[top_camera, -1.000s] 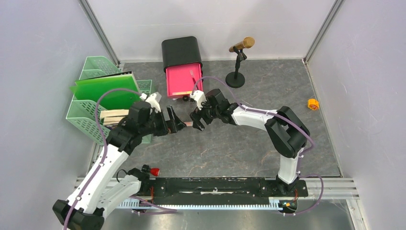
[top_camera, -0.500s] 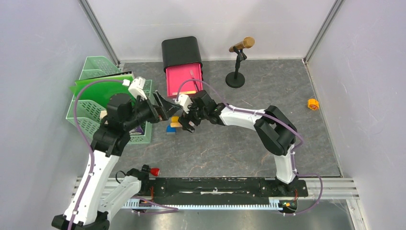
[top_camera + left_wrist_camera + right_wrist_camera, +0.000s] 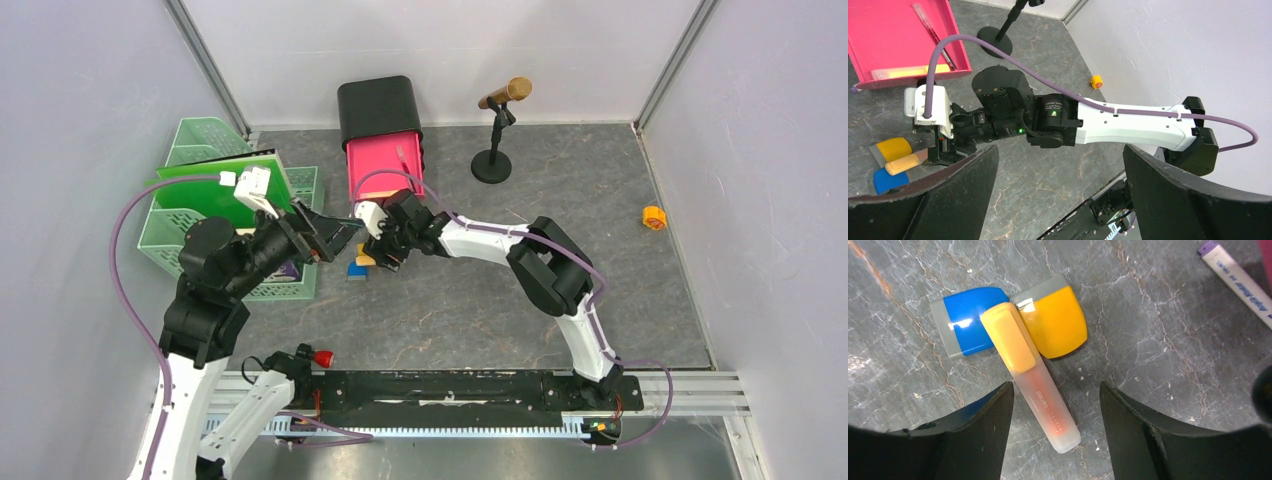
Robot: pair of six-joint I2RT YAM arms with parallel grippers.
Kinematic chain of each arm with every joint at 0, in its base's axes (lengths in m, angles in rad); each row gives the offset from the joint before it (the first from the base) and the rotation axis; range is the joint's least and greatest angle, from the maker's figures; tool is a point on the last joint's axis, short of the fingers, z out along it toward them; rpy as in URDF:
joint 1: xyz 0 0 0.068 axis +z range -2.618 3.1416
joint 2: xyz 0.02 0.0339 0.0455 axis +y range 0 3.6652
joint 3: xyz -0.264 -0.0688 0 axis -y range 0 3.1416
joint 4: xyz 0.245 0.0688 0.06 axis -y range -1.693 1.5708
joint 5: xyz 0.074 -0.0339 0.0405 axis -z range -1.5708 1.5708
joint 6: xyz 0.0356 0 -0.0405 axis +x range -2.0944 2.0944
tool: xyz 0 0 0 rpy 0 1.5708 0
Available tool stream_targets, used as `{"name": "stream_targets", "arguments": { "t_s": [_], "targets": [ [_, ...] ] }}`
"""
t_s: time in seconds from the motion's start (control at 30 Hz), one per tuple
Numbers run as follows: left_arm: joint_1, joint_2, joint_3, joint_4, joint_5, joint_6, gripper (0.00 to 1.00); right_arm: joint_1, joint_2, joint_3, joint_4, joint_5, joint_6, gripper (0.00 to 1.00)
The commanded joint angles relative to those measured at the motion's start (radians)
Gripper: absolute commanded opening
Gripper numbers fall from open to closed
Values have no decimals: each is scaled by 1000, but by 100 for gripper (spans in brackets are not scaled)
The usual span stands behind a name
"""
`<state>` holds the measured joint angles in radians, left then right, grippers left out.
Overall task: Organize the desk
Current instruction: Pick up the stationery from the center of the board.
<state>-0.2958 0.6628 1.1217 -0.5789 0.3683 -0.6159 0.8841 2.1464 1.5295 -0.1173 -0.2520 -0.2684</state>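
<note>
On the dark-grey marbled desk point(image 3: 480, 300) lies an orange highlighter point(image 3: 1030, 376) across a blue eraser point(image 3: 964, 322) and a yellow eraser point(image 3: 1058, 320). My right gripper point(image 3: 1055, 432) is open, its fingers on either side of the highlighter's clear end, not touching it. In the top view the right gripper point(image 3: 385, 255) hovers over these items point(image 3: 360, 262). My left gripper point(image 3: 335, 235) is open and empty, raised beside the green tray, facing the right wrist point(image 3: 998, 115). The erasers and highlighter also show in the left wrist view point(image 3: 895, 157).
A mint-green tiered tray point(image 3: 175, 245) with a green folder point(image 3: 225, 185) stands at the left. A black drawer box with an open pink drawer point(image 3: 382, 165) is at the back, pens inside. A microphone stand point(image 3: 492, 160), an orange roll point(image 3: 653, 217) and a purple-capped marker point(image 3: 1235, 275) are nearby.
My right gripper moved left and down over the highlighter and erasers. My left arm pulled back left and rose, its gripper still wide open; the items it covered now lie exposed.
</note>
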Motion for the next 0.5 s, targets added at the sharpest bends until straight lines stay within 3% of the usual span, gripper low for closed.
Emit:
{"name": "stream_targets", "arguments": {
  "t_s": [0.0, 0.37, 0.47],
  "targets": [
    [6, -4, 36, 33, 17, -6, 100, 11, 28, 32, -18, 11, -46, 67],
    [6, -36, 55, 9, -13, -2, 100, 13, 11, 13, -31, -51, -77, 29],
    [6, -47, 55, -3, -31, 1, 100, 13, -8, 0, -20, -68, -74, 24]
  ]
}}
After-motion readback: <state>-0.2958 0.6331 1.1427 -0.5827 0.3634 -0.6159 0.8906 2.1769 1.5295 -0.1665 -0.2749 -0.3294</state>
